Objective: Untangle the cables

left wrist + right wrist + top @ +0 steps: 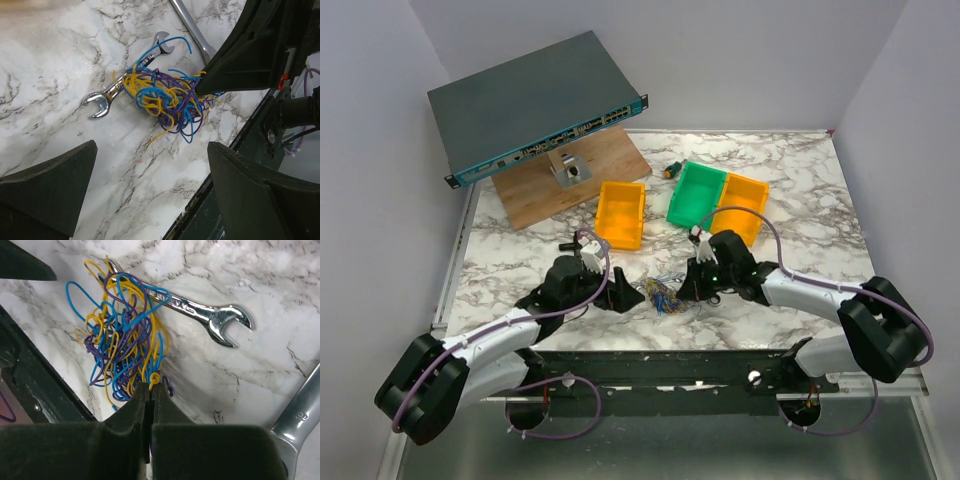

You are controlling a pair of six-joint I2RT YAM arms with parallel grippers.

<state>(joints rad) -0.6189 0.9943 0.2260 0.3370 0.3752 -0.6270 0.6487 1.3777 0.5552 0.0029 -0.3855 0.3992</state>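
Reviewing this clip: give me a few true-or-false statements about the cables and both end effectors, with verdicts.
1. The right end effector is shut on the cables. True.
2. The left end effector grips the cables too. False: it is open and apart from them.
3. A wrench lies partly under the cables. True.
4. The cables lie inside the green bin. False: they lie on the table, nearer the arms than the green bin.
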